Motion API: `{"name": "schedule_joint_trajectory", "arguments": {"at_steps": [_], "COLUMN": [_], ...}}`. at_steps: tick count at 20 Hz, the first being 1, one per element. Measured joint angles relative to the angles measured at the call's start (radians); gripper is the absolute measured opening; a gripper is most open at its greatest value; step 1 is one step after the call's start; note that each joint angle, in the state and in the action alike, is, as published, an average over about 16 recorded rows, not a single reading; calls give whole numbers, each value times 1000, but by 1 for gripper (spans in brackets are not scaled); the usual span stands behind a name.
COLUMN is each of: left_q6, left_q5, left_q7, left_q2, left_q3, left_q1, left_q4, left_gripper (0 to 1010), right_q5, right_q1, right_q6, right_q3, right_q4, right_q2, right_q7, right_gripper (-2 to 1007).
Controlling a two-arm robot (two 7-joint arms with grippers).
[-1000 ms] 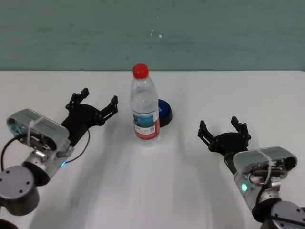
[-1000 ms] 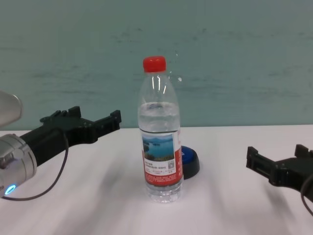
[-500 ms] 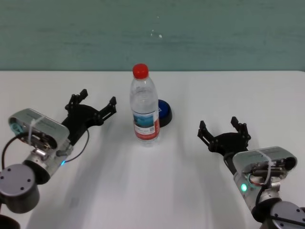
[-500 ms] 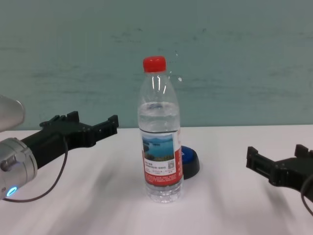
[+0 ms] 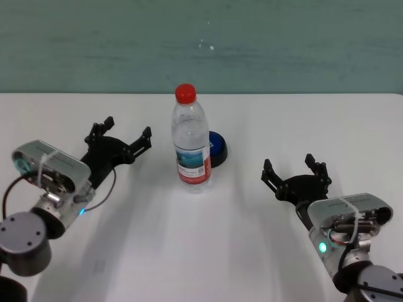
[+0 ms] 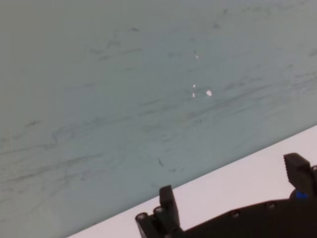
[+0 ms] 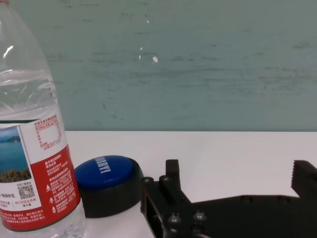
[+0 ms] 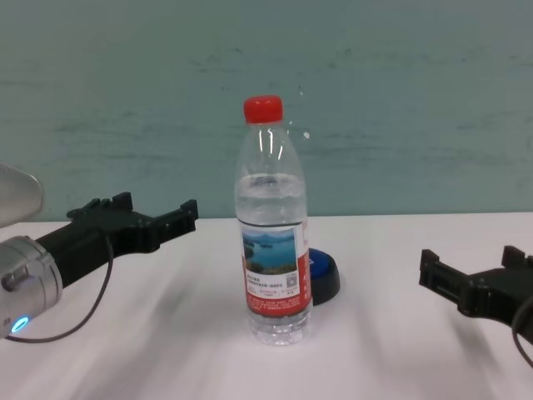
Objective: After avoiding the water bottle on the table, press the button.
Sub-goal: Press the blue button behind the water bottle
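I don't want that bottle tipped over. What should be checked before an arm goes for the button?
1. Water bottle upright, cap on: ok.
2. Button reachable behind the bottle on its right: ok.
3. Left pincer open, empty, apart from the bottle: ok.
4. Right pincer open, empty, apart from the bottle: ok.
5. Button already pressed: cannot tell.
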Motion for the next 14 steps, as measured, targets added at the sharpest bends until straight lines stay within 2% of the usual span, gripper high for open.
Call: {"name": "schedule_joint_trajectory", "arguments": {"at_steps": [14], "left_q6": [-12], "left_q5": [8], "left_q7": [-14], "left_q2": [0], "left_q3": [21], "left_q1": [-33], "left_q4": [29], "left_gripper": [1010], "right_q5": [0], "right_q1": [0], "right_q6": [0], "right_q3": [0], "right_q4": [0], "right_q2": [0], "right_q7": [0], "right_gripper": [1004]}}
